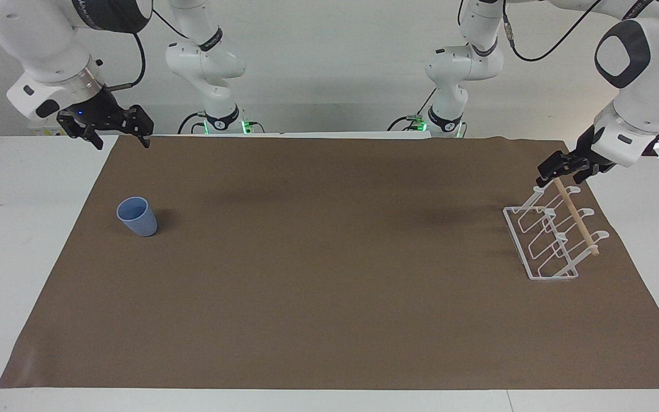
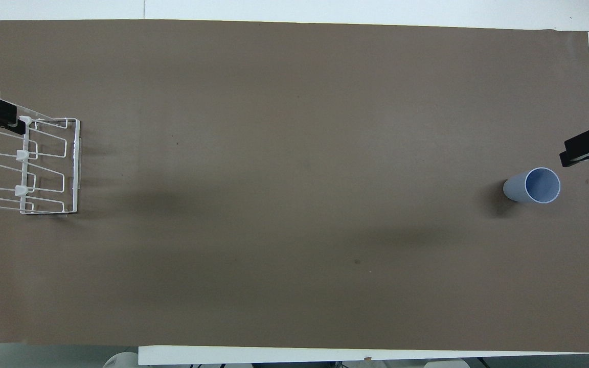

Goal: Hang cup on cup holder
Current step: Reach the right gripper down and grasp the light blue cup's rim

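The light blue cup (image 1: 137, 216) stands upright, mouth up, on the brown mat toward the right arm's end; it also shows in the overhead view (image 2: 532, 185). The white wire cup holder (image 1: 552, 240) with its wooden dowel (image 1: 576, 217) stands on the mat toward the left arm's end, and shows in the overhead view (image 2: 44, 163). My right gripper (image 1: 119, 140) is open and empty, raised over the mat's edge beside the cup; one of its fingers (image 2: 588, 147) shows from above. My left gripper (image 1: 568, 171) is open, over the dowel's end of the cup holder, holding nothing.
The brown mat (image 1: 329, 286) covers most of the white table (image 1: 15, 240). White table strips lie bare at both ends of the mat. Nothing stands on the mat between the cup and the cup holder.
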`<action>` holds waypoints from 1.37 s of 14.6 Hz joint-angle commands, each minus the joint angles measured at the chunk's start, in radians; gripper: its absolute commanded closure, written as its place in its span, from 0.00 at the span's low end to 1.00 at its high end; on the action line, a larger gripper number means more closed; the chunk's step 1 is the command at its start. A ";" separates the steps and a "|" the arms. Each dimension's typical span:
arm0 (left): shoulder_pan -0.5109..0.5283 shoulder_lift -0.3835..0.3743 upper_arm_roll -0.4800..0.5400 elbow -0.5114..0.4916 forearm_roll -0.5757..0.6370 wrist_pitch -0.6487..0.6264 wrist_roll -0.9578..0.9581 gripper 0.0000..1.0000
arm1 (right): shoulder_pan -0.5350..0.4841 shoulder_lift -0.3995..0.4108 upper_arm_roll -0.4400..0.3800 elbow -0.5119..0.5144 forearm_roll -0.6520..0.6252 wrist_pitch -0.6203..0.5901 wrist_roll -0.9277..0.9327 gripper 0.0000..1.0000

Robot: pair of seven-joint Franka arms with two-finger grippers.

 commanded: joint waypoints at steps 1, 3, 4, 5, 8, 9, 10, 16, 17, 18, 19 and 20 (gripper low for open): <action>0.014 -0.014 -0.012 -0.024 0.017 0.021 0.008 0.00 | -0.010 -0.002 0.007 0.004 0.019 -0.003 0.005 0.00; 0.014 -0.014 -0.012 -0.024 0.017 0.021 0.008 0.00 | -0.010 -0.002 0.005 0.004 0.014 -0.001 -0.006 0.00; 0.014 -0.014 -0.012 -0.024 0.017 0.021 0.008 0.00 | -0.013 -0.003 0.005 0.000 0.016 0.002 -0.004 0.00; 0.014 -0.014 -0.012 -0.024 0.017 0.021 0.008 0.00 | -0.016 -0.006 0.005 -0.012 0.017 0.008 -0.009 0.00; 0.014 -0.014 -0.012 -0.024 0.017 0.021 0.008 0.00 | -0.053 -0.029 0.000 -0.070 0.017 0.083 -0.105 0.00; 0.014 -0.014 -0.012 -0.024 0.017 0.021 0.008 0.00 | -0.103 -0.043 0.002 -0.171 0.019 0.202 -0.159 0.00; 0.014 -0.014 -0.012 -0.024 0.017 0.021 0.008 0.00 | -0.137 -0.082 0.002 -0.298 0.020 0.344 -0.223 0.00; 0.014 -0.014 -0.012 -0.024 0.017 0.021 0.008 0.00 | -0.199 -0.031 0.002 -0.559 0.032 0.637 -0.344 0.00; 0.014 -0.014 -0.012 -0.024 0.017 0.021 0.008 0.00 | -0.199 -0.026 0.000 -0.562 0.034 0.639 -0.389 0.00; 0.014 -0.014 -0.012 -0.024 0.017 0.021 0.008 0.00 | -0.210 -0.017 0.000 -0.566 0.036 0.642 -0.391 0.00; 0.014 -0.014 -0.012 -0.024 0.017 0.021 0.008 0.00 | -0.223 0.010 0.000 -0.566 0.034 0.675 -0.391 0.00; 0.014 -0.014 -0.012 -0.024 0.017 0.021 0.006 0.00 | -0.237 0.037 0.002 -0.569 0.036 0.713 -0.394 0.00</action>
